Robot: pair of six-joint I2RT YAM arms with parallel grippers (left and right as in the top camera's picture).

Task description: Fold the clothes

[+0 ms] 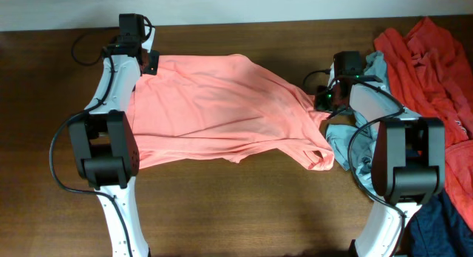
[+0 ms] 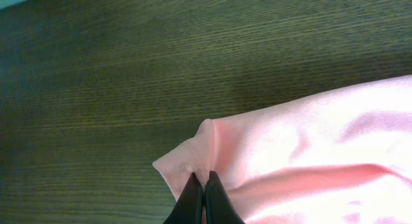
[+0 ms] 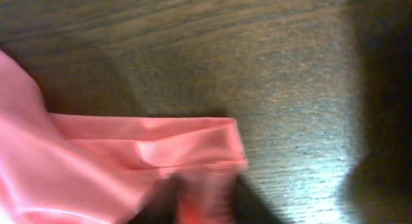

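I have the salmon shirt (image 1: 222, 109) spread across the surface (image 1: 244, 213), and I place everything else by it. My left end effector (image 2: 203, 185) is at the shirt's far left corner. Its jaws are pressed nearly together on a thin pinch of hem.

That pinch is my first worry. So little cloth sits between the tips that a firm pull could slide the slick fabric out and drop the corner.

My right end effector (image 1: 323, 100) is at the shirt's right edge, where the cloth draws up toward it. Its own camera is blurred, but it is not yet clamped: it stands partly open and is closing. If it gets only a loose fold, that side may slip and the fold would go skew.

The pale grey-blue garment (image 1: 347, 139) lies touching the shirt's right sleeve, under the right arm. The red garment (image 1: 429, 65) lies beyond it. I judge that a sweep over the shirt could snag the grey-blue one and drag it along.
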